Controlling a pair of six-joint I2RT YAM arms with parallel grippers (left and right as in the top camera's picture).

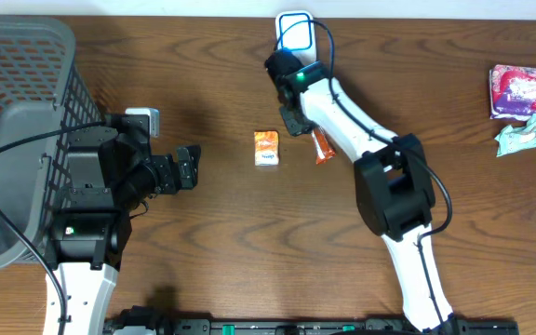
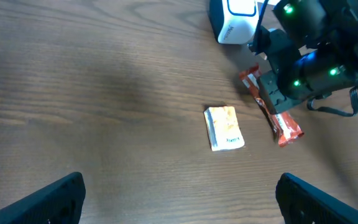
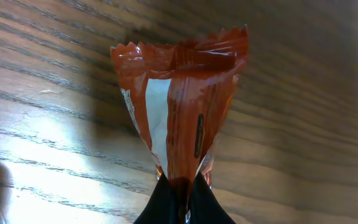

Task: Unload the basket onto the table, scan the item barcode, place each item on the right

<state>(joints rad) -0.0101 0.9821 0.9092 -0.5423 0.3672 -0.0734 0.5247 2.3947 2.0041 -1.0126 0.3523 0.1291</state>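
Pinching the orange-red wrapper (image 3: 179,106) around its middle, your right gripper (image 3: 179,203) has its jaws pressed together on the foil, so I judge the pick-up step to be in hand. The wrapper sits mid-table, just right of the small orange box (image 1: 266,149) and on the near side of the white-and-blue scanner (image 1: 296,33). From the left wrist view it seems to lie flat on the wood; you cannot be sure it has left the surface.

Your left gripper (image 1: 189,167) hangs spread wide over the left part of the table, holding nothing, well apart from the box.

Your next move likely calls for opening the right jaws and letting go of the wrapper. No barcode shows on the side the right wrist camera sees, only a white panel and a small dark mark. Thin foil held around its middle will droop and twist.

The table (image 1: 203,84) is dark wood grain with some glare. A grey mesh basket (image 1: 26,84) stands at the left edge; a pink packet (image 1: 521,91) and a pale green wrapper (image 1: 519,138) lie far right. Beyond the tabletop, a pale strip is in view past the far edge.
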